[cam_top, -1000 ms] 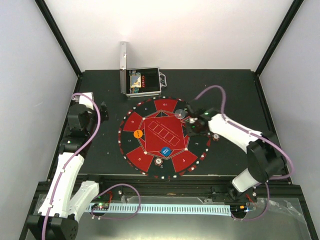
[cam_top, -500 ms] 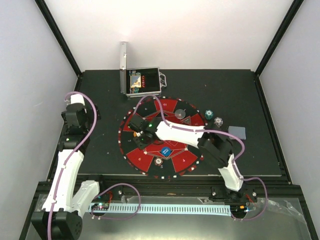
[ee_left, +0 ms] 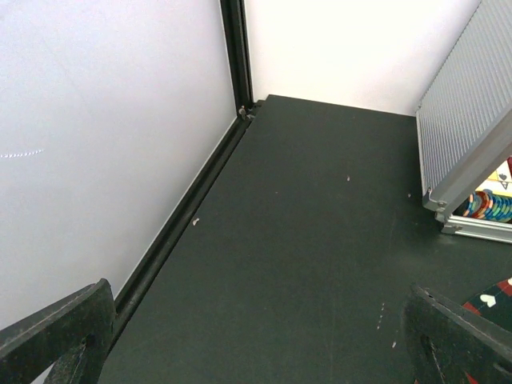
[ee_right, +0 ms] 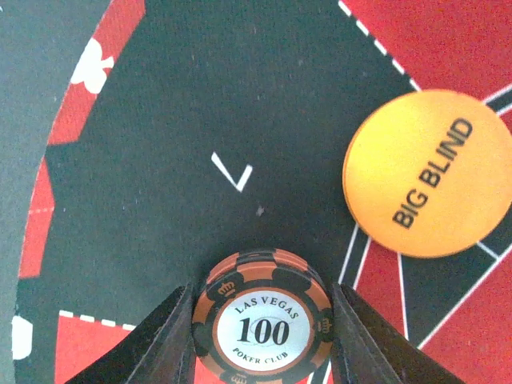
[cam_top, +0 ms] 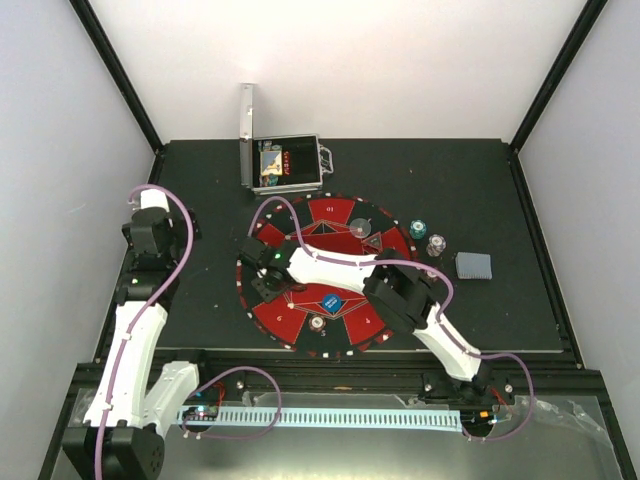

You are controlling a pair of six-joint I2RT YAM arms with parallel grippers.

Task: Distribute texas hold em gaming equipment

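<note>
My right gripper [cam_top: 268, 272] reaches across to the left part of the mat. In the right wrist view the right gripper [ee_right: 262, 340] is shut on a small stack of brown-red "100" poker chips [ee_right: 262, 308], with one finger against each side. The orange BIG BLIND disc [ee_right: 428, 172] lies just right of them. A blue disc [cam_top: 335, 303] lies on the mat's near side and a clear disc on its far side. Teal chips [cam_top: 419, 230], whitish chips [cam_top: 436, 244] and grey-blue cards [cam_top: 474, 265] sit right of the mat. My left gripper [cam_top: 152, 205] is open and empty at the far left [ee_left: 256, 356].
The round red-and-black mat [cam_top: 300, 318] covers the table's middle. The open silver case [cam_top: 285, 165] stands behind it, its lid upright, and shows in the left wrist view [ee_left: 468, 120]. The white wall and a black frame rail [ee_left: 180, 216] run close along the left arm.
My right arm has swung from the mat's right side across to its left side, uncovering the chips and cards on the right. My left arm drew back a little towards the wall.
</note>
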